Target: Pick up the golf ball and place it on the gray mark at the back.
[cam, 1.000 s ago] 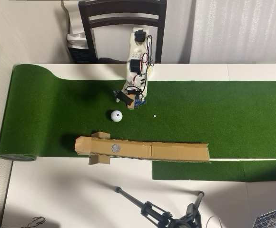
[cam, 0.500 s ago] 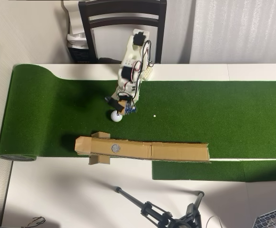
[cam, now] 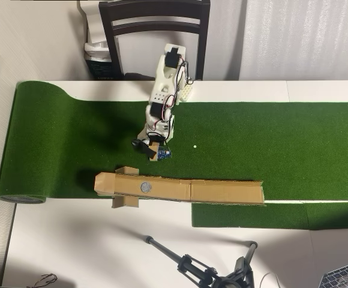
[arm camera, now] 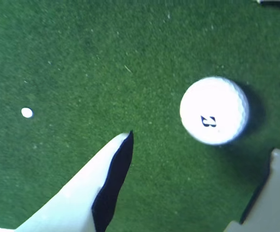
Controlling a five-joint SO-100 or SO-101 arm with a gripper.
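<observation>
In the wrist view the white dimpled golf ball (arm camera: pixel 214 110) lies on the green turf, a dark printed mark on its side. My gripper (arm camera: pixel 203 143) is open, and the ball sits just ahead of the gap between the two white fingertips, touching neither. Seen from overhead, my gripper (cam: pixel 149 150) hangs low over the turf and hides the ball. The gray mark (cam: pixel 145 187) is a speckled circle on the brown cardboard strip (cam: pixel 222 192), a short way below the gripper in that view.
A tiny white dot (cam: pixel 194 146) lies on the turf right of the gripper and also shows as the dot (arm camera: pixel 27 112) at the wrist view's left. A dark chair (cam: pixel 155 30) stands behind the arm's base. A tripod (cam: pixel 204 273) lies on the white table.
The arm has swung left and reached down toward the cardboard side, bringing the open gripper over the golf ball, which now is covered in the overhead view. The ball has not moved.
</observation>
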